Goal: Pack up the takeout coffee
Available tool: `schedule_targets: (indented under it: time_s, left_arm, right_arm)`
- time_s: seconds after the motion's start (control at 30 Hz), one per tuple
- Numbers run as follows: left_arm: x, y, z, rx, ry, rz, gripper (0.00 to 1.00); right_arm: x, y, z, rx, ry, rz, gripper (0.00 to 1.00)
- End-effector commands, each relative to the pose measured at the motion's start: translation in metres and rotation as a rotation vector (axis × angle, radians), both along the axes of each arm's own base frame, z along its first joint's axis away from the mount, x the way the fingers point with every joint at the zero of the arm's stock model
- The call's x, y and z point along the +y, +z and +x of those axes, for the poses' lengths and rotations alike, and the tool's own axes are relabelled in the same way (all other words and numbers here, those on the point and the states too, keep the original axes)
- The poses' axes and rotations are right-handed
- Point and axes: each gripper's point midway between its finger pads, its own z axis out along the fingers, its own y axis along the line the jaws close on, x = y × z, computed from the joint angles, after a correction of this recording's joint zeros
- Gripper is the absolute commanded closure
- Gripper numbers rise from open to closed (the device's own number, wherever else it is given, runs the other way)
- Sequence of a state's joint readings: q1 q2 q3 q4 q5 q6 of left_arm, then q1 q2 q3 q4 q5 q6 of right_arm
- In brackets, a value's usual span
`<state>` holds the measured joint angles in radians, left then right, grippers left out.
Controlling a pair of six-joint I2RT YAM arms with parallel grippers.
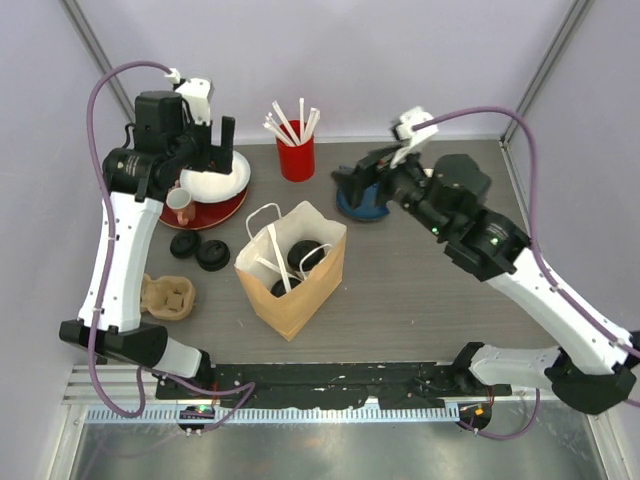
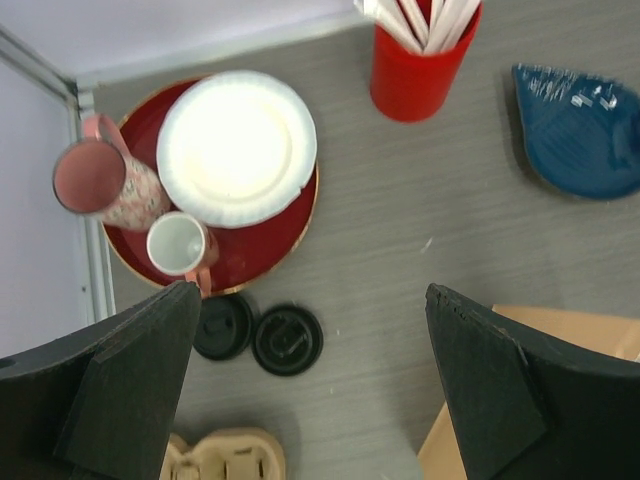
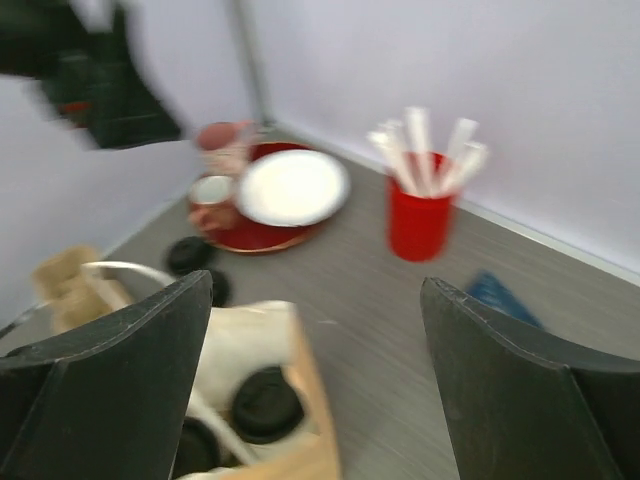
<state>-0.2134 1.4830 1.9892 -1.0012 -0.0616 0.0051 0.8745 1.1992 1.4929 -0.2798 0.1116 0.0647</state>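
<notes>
Right black two-finger gripper (image 3: 315, 290) hung released at 1 o'clock of the brown paper bag (image 1: 295, 300), probably because both black-lidded paper cups (image 1: 308, 255) sat inside; left gripper (image 2: 312, 295) gaped empty too.

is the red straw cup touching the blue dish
Apart. The left wrist view shows a strip of grey table between the red straw cup and the blue dish.

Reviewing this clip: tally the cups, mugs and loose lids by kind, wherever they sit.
Black-lidded cream paper cups, inside the brown paper bag: 2
Loose round black plastic lids: 2
Pink ceramic mugs: 2
Total: 6
</notes>
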Motion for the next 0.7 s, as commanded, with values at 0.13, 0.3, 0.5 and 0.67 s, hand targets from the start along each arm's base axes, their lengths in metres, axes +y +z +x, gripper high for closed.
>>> schedule_targets:
  time_s: [0.13, 0.3, 0.5, 0.67]
  left_arm:
    - [0.025, -0.031, -0.048, 0.055, 0.097, -0.009, 0.00]
    - [0.040, -0.051, -0.107, 0.043, 0.118, -0.003, 0.00]
    - [0.075, -0.082, -0.162, 0.007, 0.145, 0.136, 0.00]
    - [0.068, -0.111, -0.188, -0.039, 0.039, 0.155, 0.00]
  right_arm:
    - [-0.180, -0.073, 0.055, 0.091, -0.682, -0.053, 0.09]
    - [-0.208, -0.148, 0.044, 0.185, -0.767, -0.006, 0.09]
    - [-0.222, -0.212, 0.032, 0.244, -0.829, -0.003, 0.09]
    - [-0.226, -0.253, 0.025, 0.262, -0.835, -0.014, 0.10]
